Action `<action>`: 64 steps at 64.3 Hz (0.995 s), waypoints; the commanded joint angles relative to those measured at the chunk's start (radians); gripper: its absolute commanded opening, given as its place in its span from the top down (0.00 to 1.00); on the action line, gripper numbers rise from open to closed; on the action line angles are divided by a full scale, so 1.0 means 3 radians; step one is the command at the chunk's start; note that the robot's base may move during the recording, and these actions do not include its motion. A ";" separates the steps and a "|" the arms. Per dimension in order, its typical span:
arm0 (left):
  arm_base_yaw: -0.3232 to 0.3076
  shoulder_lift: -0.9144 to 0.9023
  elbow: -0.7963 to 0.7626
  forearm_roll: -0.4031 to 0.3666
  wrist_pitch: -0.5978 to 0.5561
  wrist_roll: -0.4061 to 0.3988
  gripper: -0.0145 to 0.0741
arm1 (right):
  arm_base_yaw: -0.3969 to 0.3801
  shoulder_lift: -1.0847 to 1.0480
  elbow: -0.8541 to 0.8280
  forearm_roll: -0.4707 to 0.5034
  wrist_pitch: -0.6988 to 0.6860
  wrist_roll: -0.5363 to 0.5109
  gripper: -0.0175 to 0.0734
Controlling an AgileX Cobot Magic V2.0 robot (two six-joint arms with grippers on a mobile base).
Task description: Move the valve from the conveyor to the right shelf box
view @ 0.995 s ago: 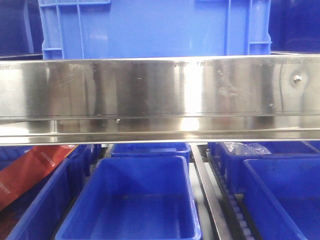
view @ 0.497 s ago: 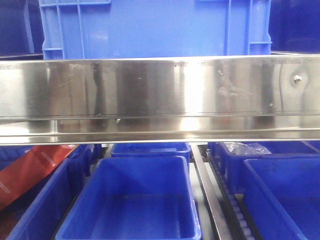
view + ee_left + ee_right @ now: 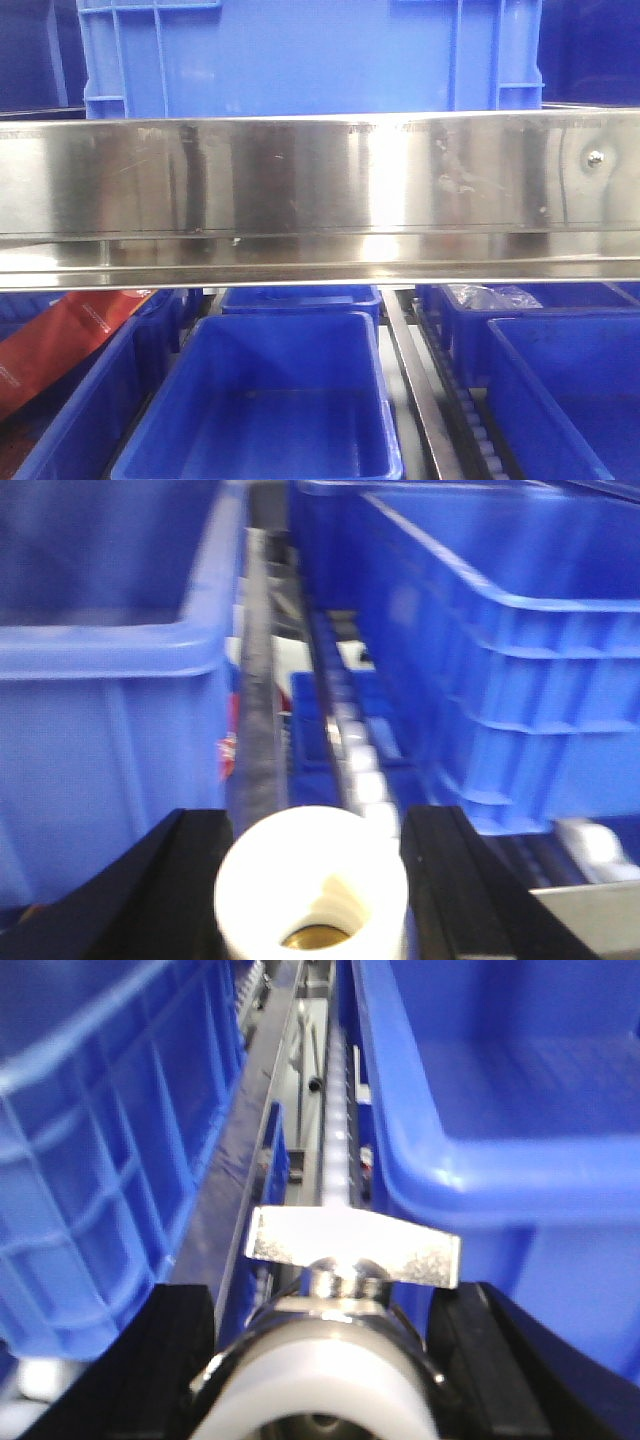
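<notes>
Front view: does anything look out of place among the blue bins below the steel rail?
One oddity: a red printed sheet at lower left lies slanted over the left blue bin rather than flat inside it. A crumpled clear plastic bag sits in the rear right bin. Nothing looks spilled or broken.

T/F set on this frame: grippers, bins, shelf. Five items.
1. The right gripper holds a valve with a silver wing handle. True.
2. The left gripper is empty. False: a white part sits between its fingers.
3. Front view: the centre bin holds a valve. False: nothing shows in it.
4. A red pack lies at the lower left of the front view. True.
5. A blue crate stands above the steel rail. True.
</notes>
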 commanded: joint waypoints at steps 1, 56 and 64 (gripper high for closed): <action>-0.0151 0.0148 -0.0183 0.0031 -0.0144 0.0002 0.96 | 0.0123 0.0039 -0.0192 0.0053 -0.0278 -0.0038 0.99; -0.1389 0.3348 -0.3291 0.0031 -0.0262 0.0002 0.96 | 0.1406 0.2084 -0.2165 0.0053 -0.1008 -0.0044 0.99; -0.1389 0.3733 -0.3517 0.0031 -0.0262 0.0002 0.96 | 0.1406 0.2381 -0.2342 0.0053 -0.1024 -0.0044 0.99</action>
